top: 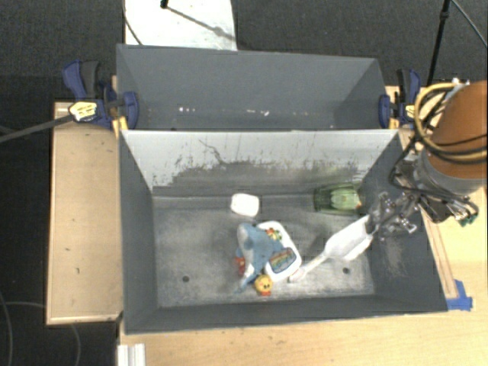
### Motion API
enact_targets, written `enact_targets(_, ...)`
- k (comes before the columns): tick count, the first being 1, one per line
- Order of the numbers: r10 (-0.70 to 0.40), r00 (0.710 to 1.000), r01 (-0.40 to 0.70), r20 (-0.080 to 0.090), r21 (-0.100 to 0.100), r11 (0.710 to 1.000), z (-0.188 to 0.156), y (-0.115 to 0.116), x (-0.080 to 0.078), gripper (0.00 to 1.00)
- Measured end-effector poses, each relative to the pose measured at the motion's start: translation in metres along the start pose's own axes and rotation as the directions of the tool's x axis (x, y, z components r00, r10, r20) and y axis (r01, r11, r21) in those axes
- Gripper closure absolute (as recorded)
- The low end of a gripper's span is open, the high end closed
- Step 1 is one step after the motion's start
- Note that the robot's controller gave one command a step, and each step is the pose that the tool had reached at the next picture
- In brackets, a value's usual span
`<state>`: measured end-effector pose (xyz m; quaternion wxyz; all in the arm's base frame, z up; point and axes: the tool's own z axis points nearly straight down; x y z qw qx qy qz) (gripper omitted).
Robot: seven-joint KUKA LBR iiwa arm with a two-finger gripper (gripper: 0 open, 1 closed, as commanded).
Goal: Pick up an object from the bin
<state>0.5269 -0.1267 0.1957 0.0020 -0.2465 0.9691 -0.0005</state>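
Note:
My gripper (379, 224) is low at the right side of the bin, by the sloping right wall. It is shut on the wide end of a white plastic scoop (345, 244), whose thin handle slants down and to the left toward the bin floor. Just behind the scoop, a green bottle-like thing (338, 198) lies on its side against the back wall. Left of the scoop's handle tip sits a small heap with a blue soft toy (256, 248) and a white packet with a coloured label (280, 259).
A small white block (245, 203) lies near the back wall, left of centre. A little yellow and red piece (263, 284) rests at the front of the heap. The arm with its orange cover and cables hangs over the bin's right rim.

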Motion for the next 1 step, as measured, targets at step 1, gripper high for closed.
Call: enact_targets(1,0.005,1.0,-0.005,-0.001,-0.001,1.0,-0.0181,0.0023,0.003,1.0)
